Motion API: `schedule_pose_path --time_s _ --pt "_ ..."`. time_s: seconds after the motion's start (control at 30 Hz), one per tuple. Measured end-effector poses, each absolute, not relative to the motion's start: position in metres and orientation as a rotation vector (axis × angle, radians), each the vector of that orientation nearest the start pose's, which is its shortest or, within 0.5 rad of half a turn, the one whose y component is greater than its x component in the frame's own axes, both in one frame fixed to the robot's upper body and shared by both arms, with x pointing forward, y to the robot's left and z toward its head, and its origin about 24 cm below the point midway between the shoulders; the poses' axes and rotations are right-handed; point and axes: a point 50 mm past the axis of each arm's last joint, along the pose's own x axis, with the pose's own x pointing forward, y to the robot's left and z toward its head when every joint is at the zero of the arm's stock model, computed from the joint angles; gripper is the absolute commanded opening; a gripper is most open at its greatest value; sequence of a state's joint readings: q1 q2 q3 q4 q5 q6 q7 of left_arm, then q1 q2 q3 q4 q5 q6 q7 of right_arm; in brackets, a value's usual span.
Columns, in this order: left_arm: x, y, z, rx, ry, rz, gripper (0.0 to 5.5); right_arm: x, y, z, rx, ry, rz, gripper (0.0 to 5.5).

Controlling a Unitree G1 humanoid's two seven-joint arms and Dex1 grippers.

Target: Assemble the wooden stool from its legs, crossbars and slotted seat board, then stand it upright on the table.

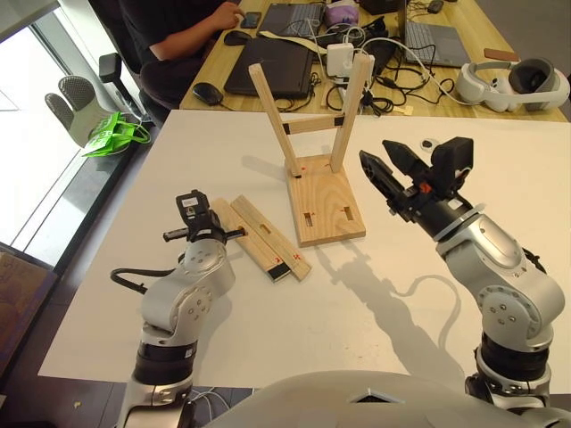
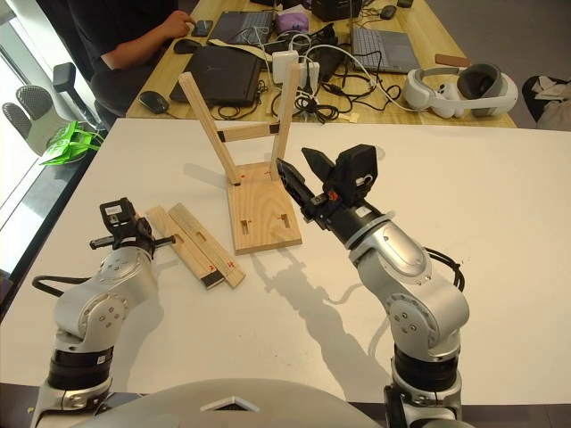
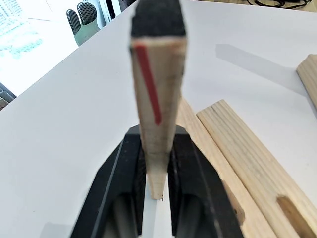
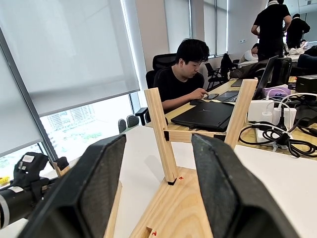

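Two legs (image 1: 275, 116) stood tilted in the far end of the seat board (image 1: 326, 209), joined by a crossbar (image 1: 312, 125), at the middle of the table (image 1: 223, 143). Bare white surface lay open to the near side and the right. My right gripper (image 1: 379, 156) hovered half open just right of the board. My left gripper (image 1: 205, 234) clamped a red-marked wooden piece (image 3: 158, 99), its lower end hidden between the fingers. Two loose slats (image 1: 277, 239) lay between it and the board.

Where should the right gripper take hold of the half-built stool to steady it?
I'd grip the right-hand leg just above the seat board, coming in level from the robot's right with the right gripper. The board lies flat on the table, offering little edge, while the leg stands clear and narrow enough for the open fingers to straddle.
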State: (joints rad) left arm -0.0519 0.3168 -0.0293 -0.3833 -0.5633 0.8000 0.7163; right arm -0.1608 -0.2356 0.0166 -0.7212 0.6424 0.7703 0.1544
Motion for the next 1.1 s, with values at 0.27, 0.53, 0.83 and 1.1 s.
schedule_pose_path --time_s 0.27,0.53,0.83,1.1 --pt "0.278 0.164 0.07 -0.12 0.364 0.363 0.41 0.231 -0.105 0.174 0.218 -0.071 0.669 2.42" --pt "0.272 0.163 0.085 -0.187 0.268 0.331 0.41 0.235 -0.105 0.171 0.215 -0.058 0.658 2.42" --pt "0.222 0.149 0.116 -0.33 0.122 0.193 0.41 0.231 -0.108 0.165 0.24 -0.06 0.583 2.42" --pt "0.215 0.136 0.104 -0.319 0.165 0.12 0.41 0.229 -0.105 0.16 0.273 -0.057 0.543 2.42"
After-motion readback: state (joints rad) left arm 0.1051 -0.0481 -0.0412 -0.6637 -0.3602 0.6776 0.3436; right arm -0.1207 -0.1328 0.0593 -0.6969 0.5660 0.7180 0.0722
